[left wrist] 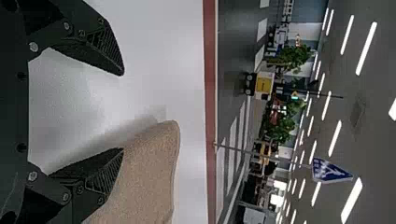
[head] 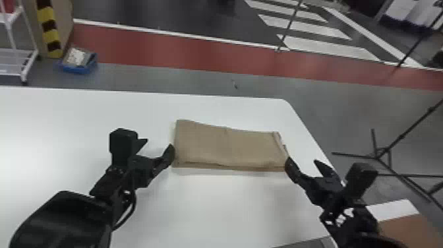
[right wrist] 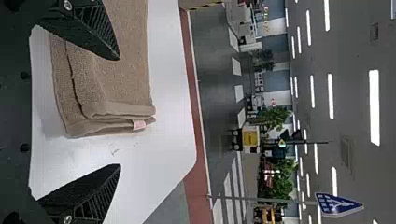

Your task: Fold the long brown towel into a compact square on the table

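Observation:
The brown towel (head: 230,146) lies folded into a flat, layered rectangle on the white table (head: 211,201), longer from left to right. At its left end is my left gripper (head: 158,143), open, one fingertip by the towel's edge. My right gripper (head: 305,161) is open at the opposite end, one fingertip at the near right corner. In the left wrist view, the left gripper (left wrist: 123,112) has one finger beside the towel (left wrist: 149,172). In the right wrist view, the right gripper (right wrist: 119,112) has one finger over the towel (right wrist: 126,60), whose stacked edges carry a small tag (right wrist: 139,124).
The table's right edge (head: 308,130) slopes down beside the right arm. A black tripod stand (head: 379,157) stands on the floor to the right. Near the bottom right is a brown and white box (head: 405,227). A blue tray (head: 79,67) sits on the floor beyond the table.

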